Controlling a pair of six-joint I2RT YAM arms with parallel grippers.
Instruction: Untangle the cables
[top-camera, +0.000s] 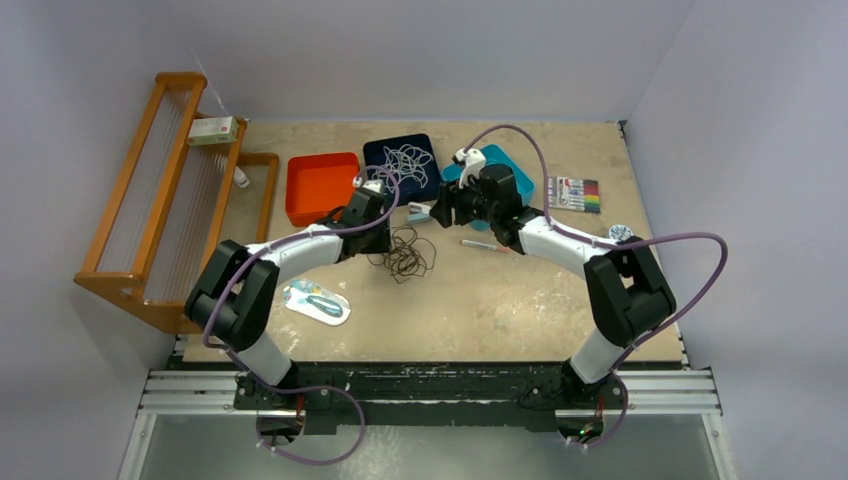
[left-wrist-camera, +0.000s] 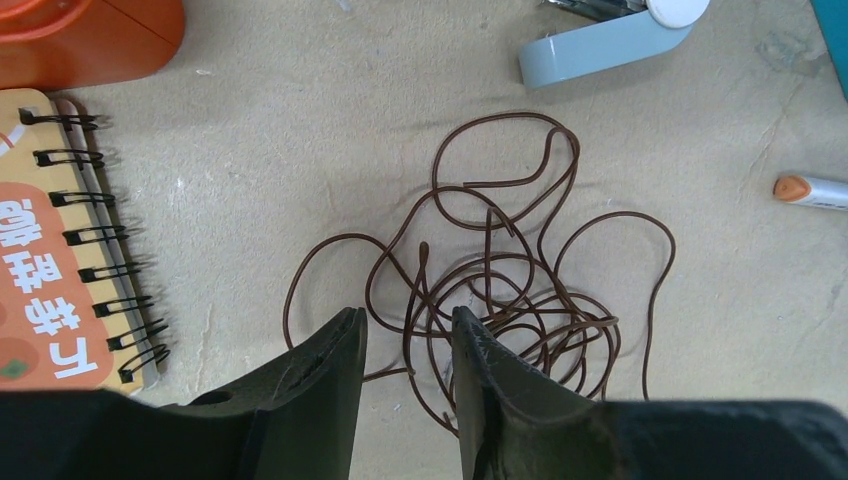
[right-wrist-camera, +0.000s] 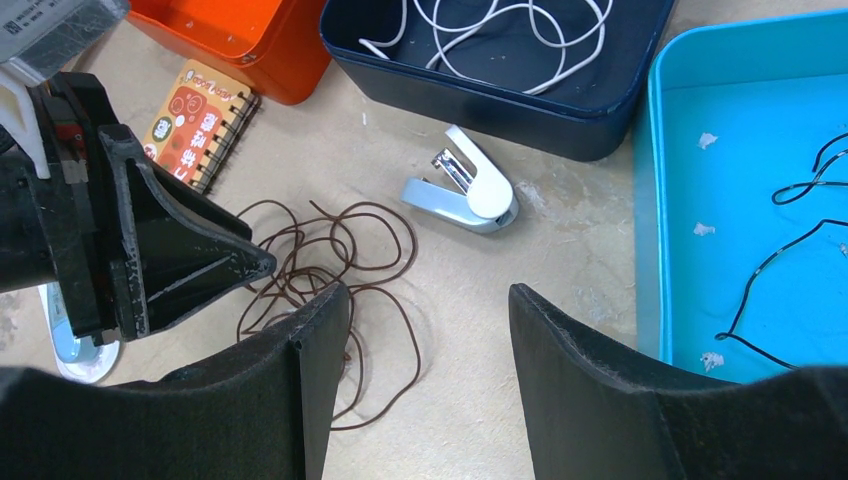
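A tangled dark brown cable (top-camera: 405, 255) lies loose on the table in the middle; it also shows in the left wrist view (left-wrist-camera: 520, 290) and the right wrist view (right-wrist-camera: 340, 240). My left gripper (left-wrist-camera: 407, 318) is open and hovers right over the tangle's left side, with strands showing between its jaws. My right gripper (right-wrist-camera: 428, 290) is open and empty, just right of the tangle. A white cable (right-wrist-camera: 500, 30) lies in the dark blue tray (right-wrist-camera: 480, 105). A thin black cable (right-wrist-camera: 790, 250) lies in the teal tray (right-wrist-camera: 660, 200).
A stapler (right-wrist-camera: 470, 190) lies between the tangle and the trays. A spiral notebook (left-wrist-camera: 50, 260) and an orange tray (top-camera: 322, 185) are to the left. A marker (top-camera: 480, 245), a marker set (top-camera: 575, 193), a wooden rack (top-camera: 150, 200) and a white dish with scissors (top-camera: 315, 300) are also there.
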